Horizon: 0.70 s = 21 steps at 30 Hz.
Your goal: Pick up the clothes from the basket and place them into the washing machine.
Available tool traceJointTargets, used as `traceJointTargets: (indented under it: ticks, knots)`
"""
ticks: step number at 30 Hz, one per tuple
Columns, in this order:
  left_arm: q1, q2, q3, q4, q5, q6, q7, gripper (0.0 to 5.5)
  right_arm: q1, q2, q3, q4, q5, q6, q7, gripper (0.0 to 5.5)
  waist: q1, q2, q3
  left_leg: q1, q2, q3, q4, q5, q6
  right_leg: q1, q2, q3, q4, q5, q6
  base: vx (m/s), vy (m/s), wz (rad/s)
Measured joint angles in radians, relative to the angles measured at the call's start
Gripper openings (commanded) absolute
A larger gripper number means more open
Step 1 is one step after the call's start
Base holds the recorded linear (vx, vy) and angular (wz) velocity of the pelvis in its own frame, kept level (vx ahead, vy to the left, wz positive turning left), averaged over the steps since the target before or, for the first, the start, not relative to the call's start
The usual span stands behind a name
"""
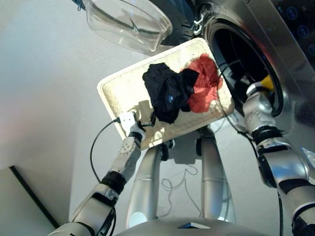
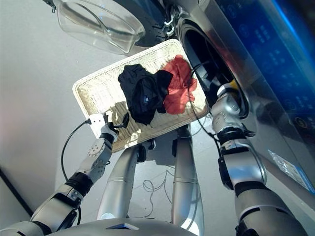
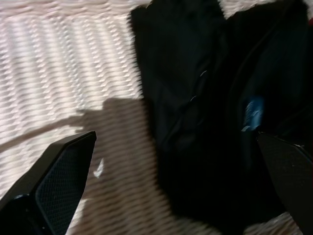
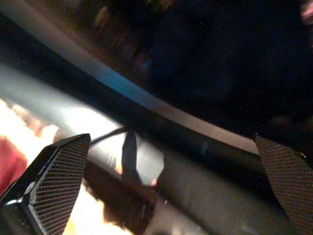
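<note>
Left gripper (image 3: 176, 196) gapes over the black garment (image 1: 167, 91) in the basket (image 1: 118, 88); right gripper (image 4: 171, 191) gapes at the drum mouth (image 1: 241, 64).

No words, numbers or brand marks can be read. The washing machine's control panel (image 2: 268, 59) shows blue glowing marks, and the black garment (image 3: 205, 117) carries a small blue tag, both illegible.

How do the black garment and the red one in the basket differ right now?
The black garment is bunched in the middle of the basket; the coral red garment lies flatter at the end nearest the washing machine. The black one overlaps the red one's edge. The open left tool is close by the black one, away from the red one. Neither garment is gripped.
</note>
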Motion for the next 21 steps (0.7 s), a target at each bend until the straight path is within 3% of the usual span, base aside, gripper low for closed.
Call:
traceJointTargets:
  ticks: [6, 14, 21]
  knots:
    - [-0.085, -0.017, -0.021, 0.054, 0.003, 0.003, 0.0, 5.5, 0.016, -0.013, 0.205, -0.137, -0.232, 0.036, 0.076, 5.5, -0.009, -0.004, -0.002, 0.009, 0.001, -0.016, -0.012, 0.007, -0.007, 0.018, 0.001, -0.017, -0.017, 0.004, -0.007, 0.0, 0.0, 0.0]
    - [-0.182, -0.036, -0.058, 0.192, 0.102, 0.019, 0.041, 5.5, 0.057, 0.0, 0.268, -0.258, -0.417, 0.04, 0.067, 5.5, -0.056, -0.041, -0.02, 0.012, 0.009, -0.015, -0.029, 0.007, -0.012, 0.022, 0.009, -0.019, -0.044, 0.007, -0.011, 0.0, 0.0, 0.0]
    - [-0.283, -0.029, -0.056, 0.286, 0.16, 0.035, 0.077, 5.5, 0.075, 0.0, 0.266, -0.361, -0.437, 0.038, 0.045, 5.5, -0.065, -0.047, -0.023, -0.052, 0.025, -0.013, -0.002, -0.002, -0.021, -0.036, 0.038, -0.017, -0.049, 0.014, -0.019, 0.0, 0.0, 0.0]
